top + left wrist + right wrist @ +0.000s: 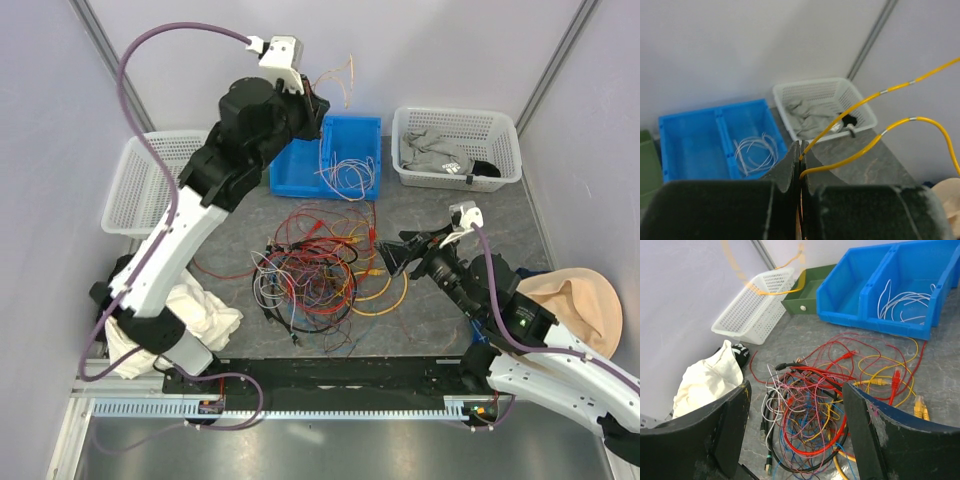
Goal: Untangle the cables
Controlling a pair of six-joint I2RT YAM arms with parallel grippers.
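Arcing up-right from closed left jaws: yellow cable (860, 103).

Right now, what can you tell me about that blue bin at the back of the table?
The blue bin looks like rigid moulded plastic, open on top, with a wall splitting it into two compartments. It sits upright on the grey table near the back wall. One compartment holds a loose bundle of thin white wires; the other looks empty. A small green box stands close beside the empty end. From above, the left arm hides part of it.
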